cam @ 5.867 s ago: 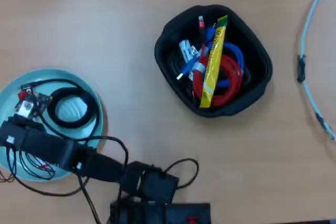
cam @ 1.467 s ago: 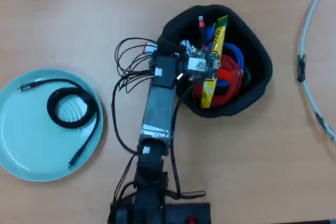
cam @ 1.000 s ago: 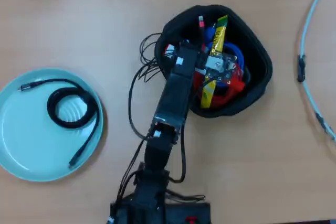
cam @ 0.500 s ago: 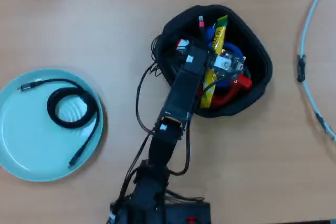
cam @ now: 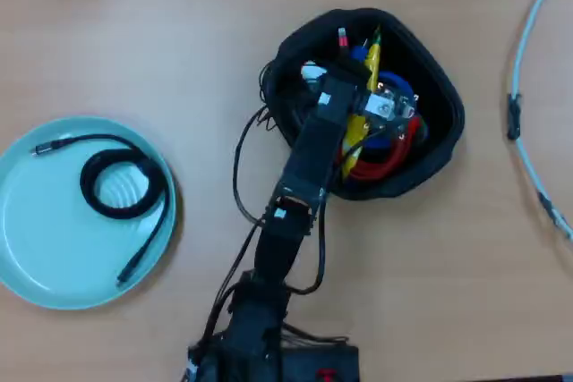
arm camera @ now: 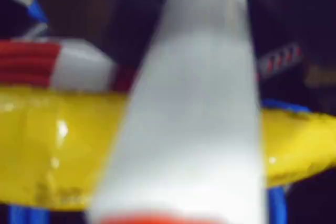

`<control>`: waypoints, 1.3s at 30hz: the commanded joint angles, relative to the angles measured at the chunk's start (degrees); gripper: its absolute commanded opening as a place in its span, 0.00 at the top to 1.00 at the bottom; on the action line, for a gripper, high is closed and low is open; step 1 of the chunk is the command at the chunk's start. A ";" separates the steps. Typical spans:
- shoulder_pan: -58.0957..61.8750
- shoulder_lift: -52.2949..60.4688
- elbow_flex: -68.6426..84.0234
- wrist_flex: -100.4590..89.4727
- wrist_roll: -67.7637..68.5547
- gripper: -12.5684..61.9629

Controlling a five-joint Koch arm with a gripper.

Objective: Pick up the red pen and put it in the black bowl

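Tool (cam: 387,112) is down inside the black bowl (cam: 446,145), over the pile of stuff in there. It looks clenched, but can't tell if it's holding anything tbh: the overhead view only shows the metal/servo bits from above, no clear jaws. Wrist view is super blurry and mostly filled by one big white tapering shape down the middle w/ a sliver of red at the bottom edge, can't say what that is.

Red pen (arm camera: 63,66): can't pick it out for sure in the wrist view, that big white shape passes in front of the yellow packet (arm camera: 47,150) but can't say if it's the pen. It's in the bowl. Whether the tool is touching it, can't tell. In the overhead view the pen is hidden under the tool.

Arm (cam: 309,154) reaches from its base at the bottom edge of the overhead view, up and to the right, stretched out in a near-straight diagonal w/ the wrist over the bowl's left half. Loose black wires loop off its left side.

Bowl also has a red cable coil (cam: 398,151), a blue cable (cam: 398,82), and a thin red-tipped plug near the top rim.

Teal plate (cam: 36,248) sits well apart on the left of the table (cam: 161,33), w/ a coiled black cable (cam: 121,183) on it. Pale cable (cam: 528,87) curves along the right edge.
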 commanded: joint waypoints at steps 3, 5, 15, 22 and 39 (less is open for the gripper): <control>0.70 0.18 -2.02 3.16 -0.18 0.31; 0.70 0.18 -2.11 5.27 -0.18 0.30; 0.62 6.15 -2.37 14.06 -0.53 0.30; 0.00 13.54 -2.20 18.37 -0.53 0.30; -10.55 32.87 7.73 23.03 -5.10 0.30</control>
